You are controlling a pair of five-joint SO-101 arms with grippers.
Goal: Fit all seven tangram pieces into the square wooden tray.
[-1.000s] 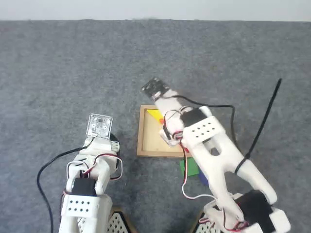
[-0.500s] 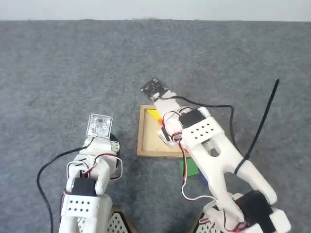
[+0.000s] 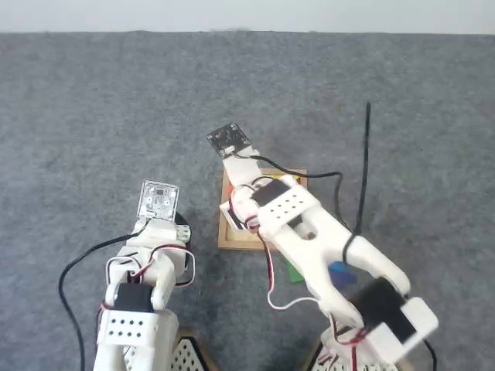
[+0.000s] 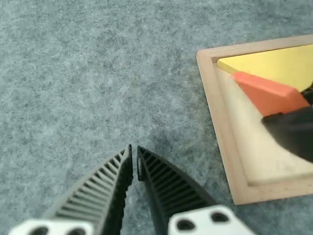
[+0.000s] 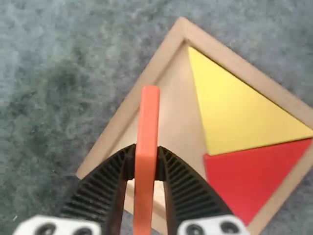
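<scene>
The right pincer [image 5: 145,152] grips the orange piece [image 5: 148,117] on edge over the tray [image 5: 139,88], beside the yellow triangle [image 5: 234,107]. Tilt it flat against the rim before release. The left pincer [image 4: 134,152], closed and empty, sits outside the tray.

surface: grey felt mat [image 3: 93,93] | far edge: white strip [image 3: 247,15]

Light is even and diffuse from above; the grey mat [image 3: 93,100] reads bright across your high view, upper left to upper right. Shadows are soft. One dark patch lies on the mat beside the tray. The orange piece [image 4: 266,93] shows a lit top and a darker side. The mat is dimmer beside the tray [image 5: 161,54] corner.
</scene>
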